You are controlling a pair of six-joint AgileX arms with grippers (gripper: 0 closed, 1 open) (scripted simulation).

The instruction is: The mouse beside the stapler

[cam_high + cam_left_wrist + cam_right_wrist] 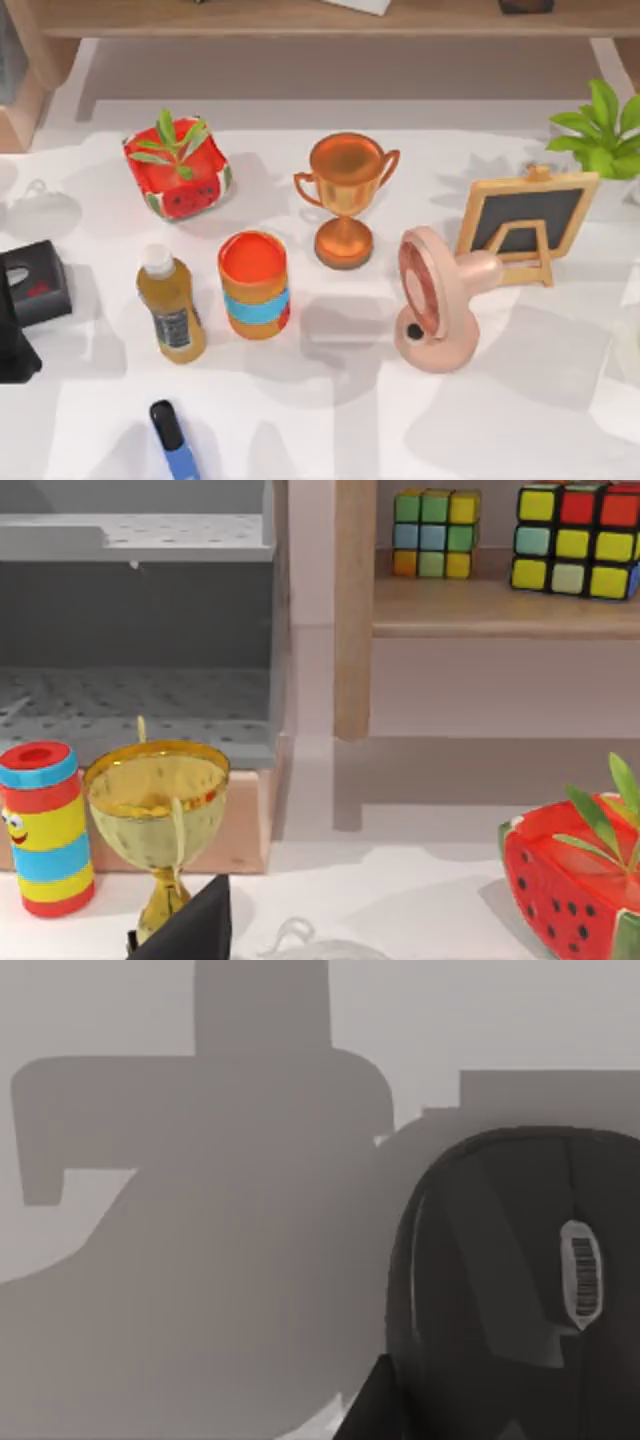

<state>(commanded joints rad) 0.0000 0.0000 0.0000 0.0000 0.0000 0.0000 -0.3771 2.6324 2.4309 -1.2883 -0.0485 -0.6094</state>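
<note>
The white counter (500,420) carries everything in the top view, with a wooden shelf (300,18) running along its far side. The left arm (25,300) sits at the counter's left edge, and a dark wedge low in the left wrist view is probably part of the left claw (190,928); whether it is spread or pressed together cannot be told. Toward the right stands a pink round-headed fan (435,300), and just behind it is a small chalkboard easel (525,222), with a green plant (600,135) at the far right edge. Near the middle stands a copper trophy (345,200). A watermelon-patterned planter (178,170) lies to its left, farther back. An orange can (254,285) with a blue band stands upright in front of the planter. An amber bottle (170,305) with a white cap is just beside the can, on its left. The mouse (510,1290), dark with a pale scroll wheel, lies on a pale shadowed surface, close under the right wrist camera. The dark shape at its near edge may be the right claw (375,1405), whose state cannot be told. A slim black-and-blue object (172,440) lies at the front edge of the counter, left of centre.
</note>
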